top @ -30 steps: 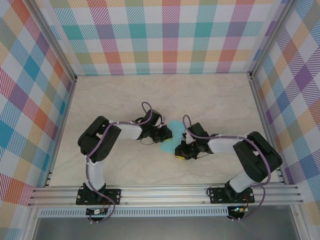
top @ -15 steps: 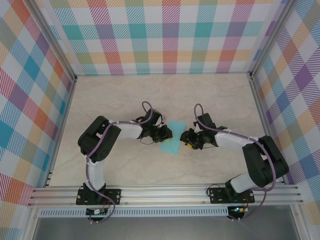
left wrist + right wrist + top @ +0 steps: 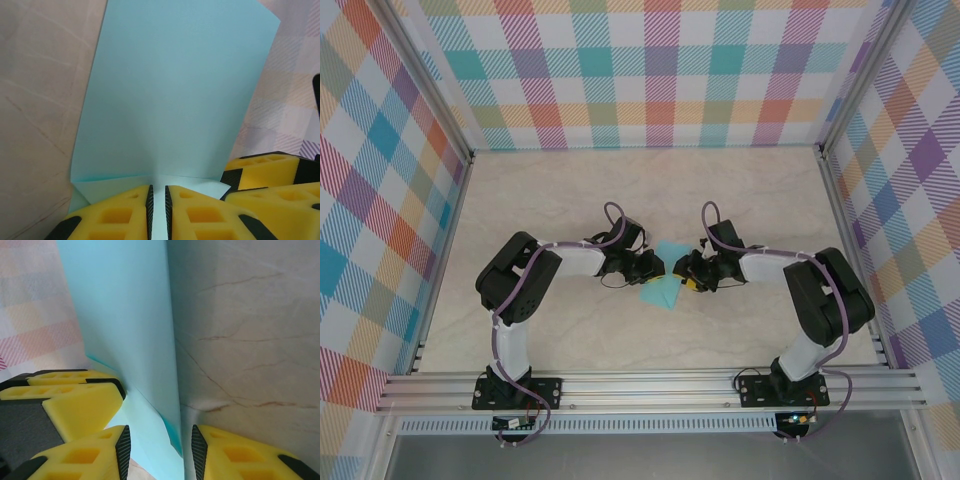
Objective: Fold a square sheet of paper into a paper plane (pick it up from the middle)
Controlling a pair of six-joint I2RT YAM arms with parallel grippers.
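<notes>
1. Top view: the paper (image 3: 663, 290) lies mid-table between the two grippers, with its long axis running away from the bases. The left gripper (image 3: 648, 268) is at its left edge and the right gripper (image 3: 688, 277) at its right, both equally near. There is bare table (image 3: 750, 200) all round, and the walls (image 3: 660, 80) are well apart.
2. Left wrist: the left gripper (image 3: 158, 205) is slightly open at the paper's near folded edge. The sheet stretches straight ahead.
3. Right wrist: the right gripper (image 3: 160, 450) has its jaws apart, straddling the raised paper edge without pinching it. Closing them likely needs no further reach.
</notes>
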